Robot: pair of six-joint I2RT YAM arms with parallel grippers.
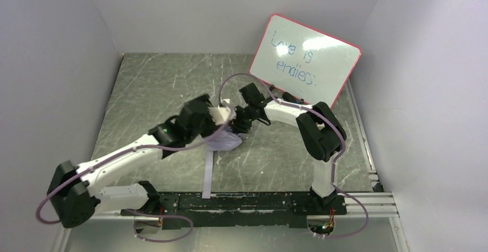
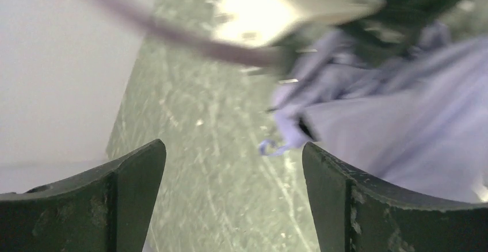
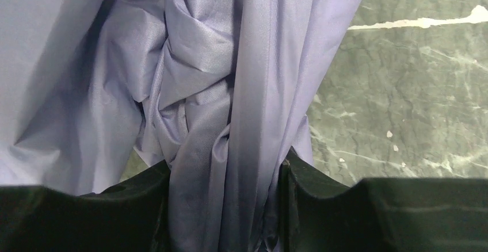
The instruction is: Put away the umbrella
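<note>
Scratched grey-green worktop (image 1: 149,85) in a white-walled bay: at its middle lies the bunched lavender umbrella (image 1: 223,140), the left fingers (image 2: 368,206) spread wide just beside it, the right fingers (image 3: 328,206) clamped on a fold of its fabric. A red-framed whiteboard (image 1: 305,62) leans at the far wall.

1. Left arm (image 1: 124,159) and right arm (image 1: 322,177): white link shells are noted between black joint housings.
2. A mauve cable (image 2: 190,38) is routed along each arm.
3. A green indicator light (image 1: 167,130) is recorded on the left arm.
4. Left gripper (image 2: 233,160): fingers (image 2: 368,206) are found black and scuffed.
</note>
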